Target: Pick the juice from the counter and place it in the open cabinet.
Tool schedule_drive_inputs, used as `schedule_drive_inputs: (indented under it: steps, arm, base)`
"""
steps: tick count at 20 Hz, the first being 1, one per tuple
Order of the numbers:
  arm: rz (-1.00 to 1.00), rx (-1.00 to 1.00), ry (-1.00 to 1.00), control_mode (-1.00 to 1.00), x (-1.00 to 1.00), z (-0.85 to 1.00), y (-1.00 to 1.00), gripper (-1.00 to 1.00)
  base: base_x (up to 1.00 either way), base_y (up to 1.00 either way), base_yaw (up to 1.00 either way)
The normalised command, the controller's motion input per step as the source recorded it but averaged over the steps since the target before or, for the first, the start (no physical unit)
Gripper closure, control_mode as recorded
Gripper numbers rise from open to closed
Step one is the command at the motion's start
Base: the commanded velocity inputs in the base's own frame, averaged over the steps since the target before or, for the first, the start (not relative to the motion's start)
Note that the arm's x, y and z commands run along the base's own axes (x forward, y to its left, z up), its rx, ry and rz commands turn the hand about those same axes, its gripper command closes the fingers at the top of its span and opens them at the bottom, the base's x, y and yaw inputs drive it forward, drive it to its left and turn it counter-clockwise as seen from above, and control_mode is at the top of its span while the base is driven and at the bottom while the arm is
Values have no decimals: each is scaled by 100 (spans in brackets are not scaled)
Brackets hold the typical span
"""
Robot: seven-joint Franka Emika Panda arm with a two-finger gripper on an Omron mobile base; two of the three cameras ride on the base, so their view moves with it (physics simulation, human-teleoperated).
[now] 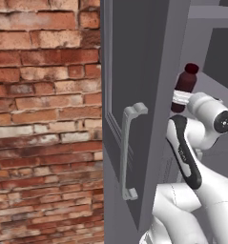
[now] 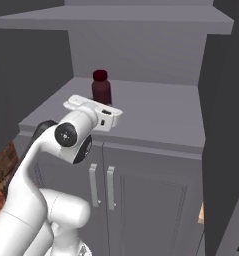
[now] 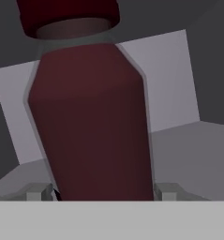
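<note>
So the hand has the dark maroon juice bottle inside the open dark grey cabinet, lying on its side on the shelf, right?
Not quite. The dark maroon juice bottle is upright, cap on top, not lying on its side; the right base view shows this. The rest holds: the hand grips it low on the body, inside the open dark grey cabinet, over its grey shelf. Whether its base touches the shelf I cannot tell.

The claw [image 2: 102,111] hides the juice's [image 2: 101,87] lower body.
</note>
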Motion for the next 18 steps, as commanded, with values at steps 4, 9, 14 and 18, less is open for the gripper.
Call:
schedule_drive_inputs:
  steps: [4, 9, 14, 18]
  arm:
    - [0, 0, 0, -100, 34, -28, 20, 100]
    - [0, 0, 0, -100, 30, -29, 12, 100]
    - [0, 0, 0, -100, 21, -27, 4, 100]
    - [0, 0, 0, -100, 5, -30, 0, 100]
  base:
    - [0, 0, 0]
    - [0, 0, 0]
    - [0, 0, 0]
    - [0, 0, 0]
